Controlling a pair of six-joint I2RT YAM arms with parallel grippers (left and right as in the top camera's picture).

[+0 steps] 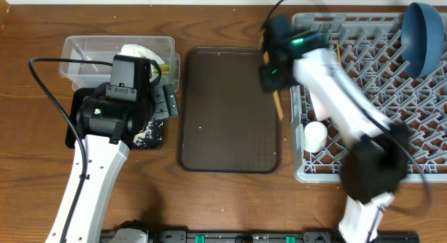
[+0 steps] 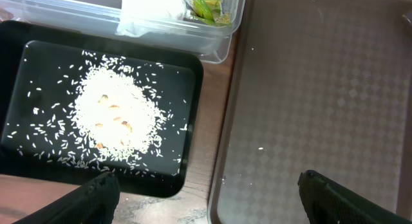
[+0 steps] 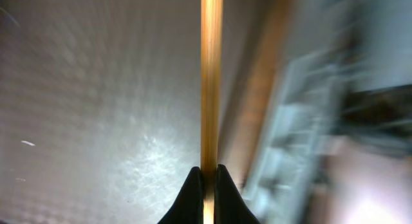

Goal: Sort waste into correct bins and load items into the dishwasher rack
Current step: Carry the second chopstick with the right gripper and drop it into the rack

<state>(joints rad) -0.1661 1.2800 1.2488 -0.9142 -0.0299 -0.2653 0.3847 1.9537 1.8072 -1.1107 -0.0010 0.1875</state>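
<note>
My right gripper (image 3: pixel 209 174) is shut on a thin wooden chopstick (image 3: pixel 211 82). In the overhead view the right gripper (image 1: pixel 274 79) hangs over the gap between the brown tray and the grey dishwasher rack (image 1: pixel 307 170), and the chopstick (image 1: pixel 278 103) points down toward the front. A dark blue dish (image 1: pixel 422 37) and a small white cup (image 1: pixel 316 135) sit in the rack. My left gripper (image 2: pixel 206 182) is open and holds nothing, beside the black tray (image 2: pixel 13 76) that holds rice scraps (image 2: pixel 116 114). The clear tub (image 2: pixel 219 47) holds a white napkin (image 2: pixel 148 8) and a yellow-green wrapper (image 2: pixel 205 6).
The dark brown serving tray (image 1: pixel 227 110) lies between the two bins and the rack, with a few specks on it. The left arm covers most of the black tray (image 1: pixel 150 140) from above. Black cables trail from both arms.
</note>
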